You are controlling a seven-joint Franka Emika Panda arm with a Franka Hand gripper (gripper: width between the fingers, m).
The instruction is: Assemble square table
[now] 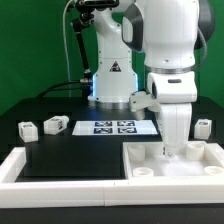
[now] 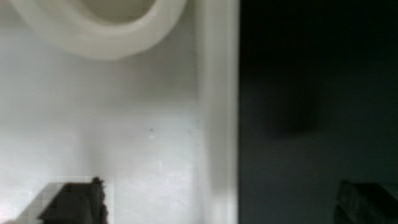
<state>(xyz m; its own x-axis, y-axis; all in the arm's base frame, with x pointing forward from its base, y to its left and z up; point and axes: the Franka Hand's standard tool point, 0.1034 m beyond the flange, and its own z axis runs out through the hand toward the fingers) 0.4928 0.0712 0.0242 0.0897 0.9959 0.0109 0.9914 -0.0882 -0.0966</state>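
Observation:
The square table's white top (image 1: 190, 166) lies flat at the front of the exterior view's right. Its raised rim and round corner sockets (image 1: 143, 172) face up. My gripper (image 1: 172, 150) points straight down over the top's far edge. In the wrist view its dark fingertips (image 2: 71, 202) stand wide apart, open, with nothing held. Between them runs the top's rim (image 2: 217, 110), with the white top surface on one side and black table on the other. A round socket (image 2: 116, 20) shows ahead. Two short white legs (image 1: 27, 128) (image 1: 55, 125) lie on the exterior view's left, and one leg (image 1: 203, 127) on its right.
The marker board (image 1: 113, 127) lies flat mid-table, behind the top. Long white bars (image 1: 20, 165) edge the black surface at the left and front. The robot's base (image 1: 110, 80) stands at the back, in front of a green backdrop.

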